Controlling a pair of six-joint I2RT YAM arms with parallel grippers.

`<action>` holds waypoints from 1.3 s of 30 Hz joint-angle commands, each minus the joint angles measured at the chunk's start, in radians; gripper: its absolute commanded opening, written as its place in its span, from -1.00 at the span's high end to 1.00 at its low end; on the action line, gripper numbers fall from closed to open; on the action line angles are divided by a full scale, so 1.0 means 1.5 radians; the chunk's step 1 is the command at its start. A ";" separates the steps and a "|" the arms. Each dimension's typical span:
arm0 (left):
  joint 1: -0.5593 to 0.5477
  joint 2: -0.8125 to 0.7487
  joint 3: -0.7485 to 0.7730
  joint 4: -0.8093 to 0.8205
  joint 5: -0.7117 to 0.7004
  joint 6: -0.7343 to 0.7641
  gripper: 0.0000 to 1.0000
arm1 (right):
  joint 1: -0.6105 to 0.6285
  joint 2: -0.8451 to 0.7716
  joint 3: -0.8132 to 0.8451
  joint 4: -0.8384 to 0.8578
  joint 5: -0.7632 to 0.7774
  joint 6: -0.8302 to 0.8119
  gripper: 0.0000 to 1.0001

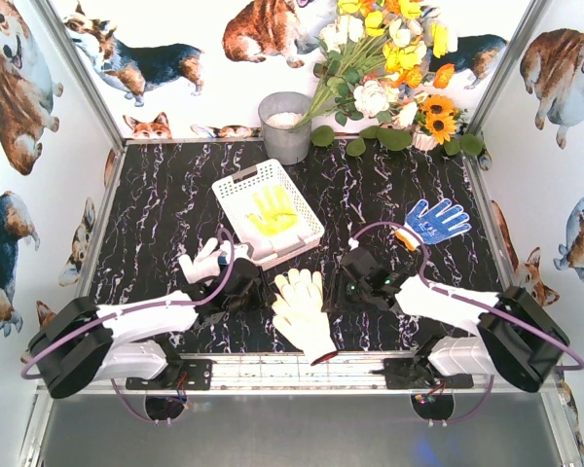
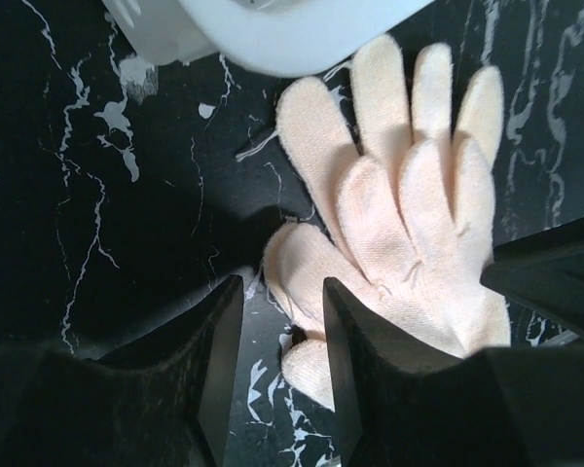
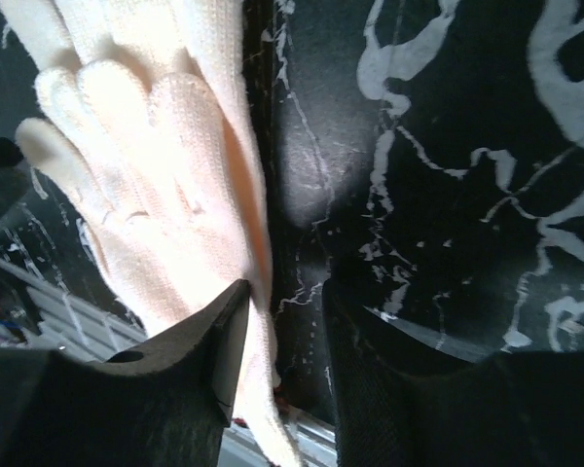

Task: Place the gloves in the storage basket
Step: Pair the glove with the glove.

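- Left claw (image 2: 280, 302): jaws narrowly parted, empty, just beside stacked white gloves (image 1: 300, 306) on surface (image 1: 175, 214).
- Right claw (image 3: 280, 297): narrowly parted (glove edge touching one finger), gripping nothing.

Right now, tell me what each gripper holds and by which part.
Nothing held. The left gripper and right gripper sit at opposite edges of the stacked cream gloves, jaws apart, not clamped on fabric.

The top external view looks steeply down from above and behind the near edge, taking in the whole surface (image 1: 165, 195). The wrist views look down from very close, past the left end effector (image 2: 282, 287) and the right end effector (image 3: 287, 290). All three views share the cream gloves (image 1: 300, 309) at near centre.
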 commanded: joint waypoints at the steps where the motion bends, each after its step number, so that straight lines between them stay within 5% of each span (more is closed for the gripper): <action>1: 0.010 0.037 0.009 0.039 0.029 0.015 0.36 | -0.003 0.027 0.023 0.063 -0.021 0.005 0.26; 27: 0.013 0.062 0.039 0.040 0.009 0.044 0.77 | -0.003 0.050 0.028 0.078 -0.023 -0.002 0.41; 39: 0.013 0.053 0.040 0.042 0.014 0.045 1.00 | -0.003 0.010 0.030 0.041 -0.014 -0.011 0.67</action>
